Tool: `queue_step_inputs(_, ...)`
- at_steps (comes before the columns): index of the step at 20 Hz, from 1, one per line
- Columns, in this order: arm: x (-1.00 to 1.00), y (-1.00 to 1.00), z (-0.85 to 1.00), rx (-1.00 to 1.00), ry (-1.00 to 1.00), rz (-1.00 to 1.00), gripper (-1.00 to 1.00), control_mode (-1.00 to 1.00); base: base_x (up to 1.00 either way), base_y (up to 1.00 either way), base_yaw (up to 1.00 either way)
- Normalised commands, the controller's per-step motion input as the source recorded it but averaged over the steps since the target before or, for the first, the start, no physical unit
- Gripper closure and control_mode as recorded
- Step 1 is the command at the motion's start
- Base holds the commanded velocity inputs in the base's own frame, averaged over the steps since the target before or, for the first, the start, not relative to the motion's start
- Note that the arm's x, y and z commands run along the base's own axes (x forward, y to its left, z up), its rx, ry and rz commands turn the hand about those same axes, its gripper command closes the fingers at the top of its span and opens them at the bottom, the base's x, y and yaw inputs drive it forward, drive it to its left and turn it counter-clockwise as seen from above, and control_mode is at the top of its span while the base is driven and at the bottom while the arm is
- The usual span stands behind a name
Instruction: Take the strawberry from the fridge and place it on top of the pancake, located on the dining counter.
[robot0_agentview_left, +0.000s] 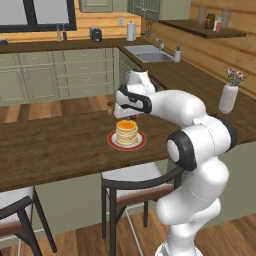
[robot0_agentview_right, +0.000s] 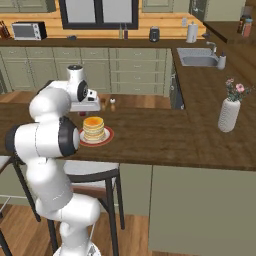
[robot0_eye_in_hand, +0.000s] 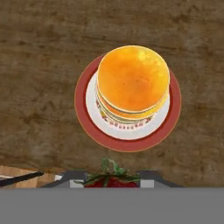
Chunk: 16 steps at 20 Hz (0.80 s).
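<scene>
The pancake (robot0_eye_in_hand: 133, 78) stack stands on a white plate with a red rim (robot0_eye_in_hand: 83, 113), on the dark-brown dining counter (robot0_eye_in_hand: 39, 65). My gripper (robot0_eye_in_hand: 107, 176) hovers just above and beside the stack, pointing down, shut on the strawberry (robot0_eye_in_hand: 109, 180), whose leafy green tip pokes out between the fingers. The left base view has the gripper (robot0_agentview_left: 126, 116) right behind the pancake (robot0_agentview_left: 126, 130), and the right base view has the gripper (robot0_agentview_right: 92, 113) behind and to the left of the pancake (robot0_agentview_right: 93, 126). The fridge is out of view.
Black-framed stools (robot0_agentview_left: 135, 182) stand against the counter's near side. Two small shakers (robot0_agentview_right: 112, 104) sit behind the plate. A white vase with flowers (robot0_agentview_right: 229, 114) stands to the right. The sink (robot0_agentview_left: 150, 54) lies at the far corner.
</scene>
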Motion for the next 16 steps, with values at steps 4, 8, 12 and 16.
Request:
queue_step_inputs(4, 0.96, 0.0, -0.48, 0.0, 0.01, 0.0, 1.0, -1.0, 0.0, 0.0, 0.0)
queue_step_inputs(8, 0.54, 0.0, -0.43, -0.01, 0.0, -0.01, 1.0, -1.0, 0.0, 0.0, 0.0)
queue_step_inputs(12, 0.24, 0.0, -0.28, -0.01, 0.01, -0.04, 1.0, -1.0, 0.0, 0.0, 0.0)
queue_step_inputs(16, 0.01, 0.0, -0.41, -0.02, 0.03, -0.06, 1.0, -1.0, 0.0, 0.0, 0.0)
